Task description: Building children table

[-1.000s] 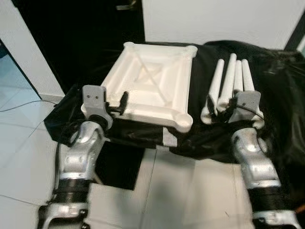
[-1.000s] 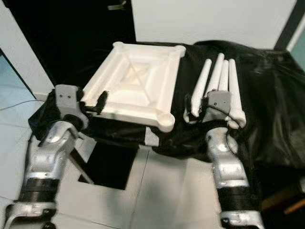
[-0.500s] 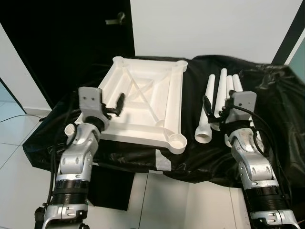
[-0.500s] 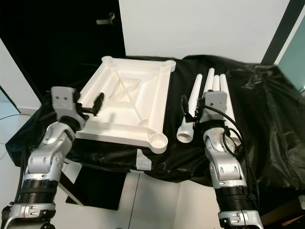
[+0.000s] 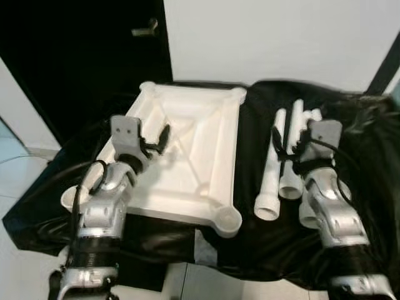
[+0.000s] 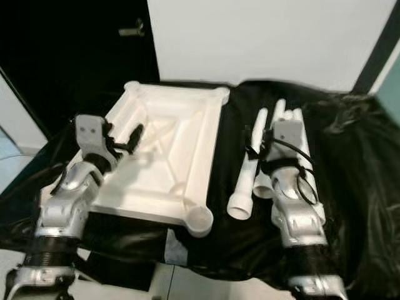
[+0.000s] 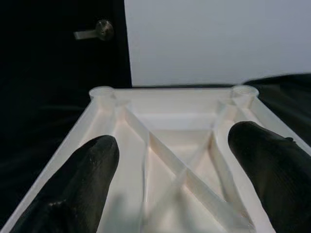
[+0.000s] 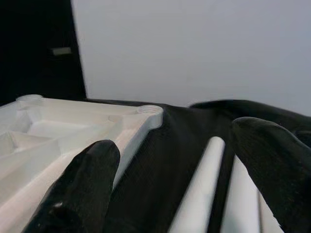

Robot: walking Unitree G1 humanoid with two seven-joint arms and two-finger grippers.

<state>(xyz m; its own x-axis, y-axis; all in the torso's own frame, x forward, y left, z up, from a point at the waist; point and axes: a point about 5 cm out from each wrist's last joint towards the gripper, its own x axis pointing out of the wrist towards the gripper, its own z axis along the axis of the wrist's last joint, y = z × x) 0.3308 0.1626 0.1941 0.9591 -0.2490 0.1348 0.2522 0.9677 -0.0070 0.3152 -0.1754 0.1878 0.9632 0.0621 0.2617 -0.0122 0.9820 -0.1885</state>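
Since a second ago the head camera has closed in, so the white tabletop and the legs sit lower and larger in frame; the things themselves have not shifted on the black-draped counter [image 5: 350, 187].

Left eye view: the left end effector [image 5: 164, 136] hovers over the near left part of the upturned tabletop [image 5: 206, 156], empty. The right end effector [image 5: 279, 145] hangs just above the bundle of white legs [image 5: 272, 181], the nearest leg running toward the robot beneath it. A screw socket [image 5: 227, 219] at the tabletop's near corner lies between the two end effectors, nearer the body.

Right eye view: same layout; the legs lie just right of the tabletop, not touching it.

Left wrist view: both black fingers [image 7: 87, 179] are spread wide with nothing between them; the crossed ribs of the tabletop lie straight ahead and below.

Right wrist view: fingers [image 8: 82, 184] wide apart, holding nothing; parts of three legs show between them, the tabletop corner off to one side.

Likely risk: the round legs lie loose on slippery cloth, so an off-centre pinch could roll one away or nudge the bundle off the counter's edge.
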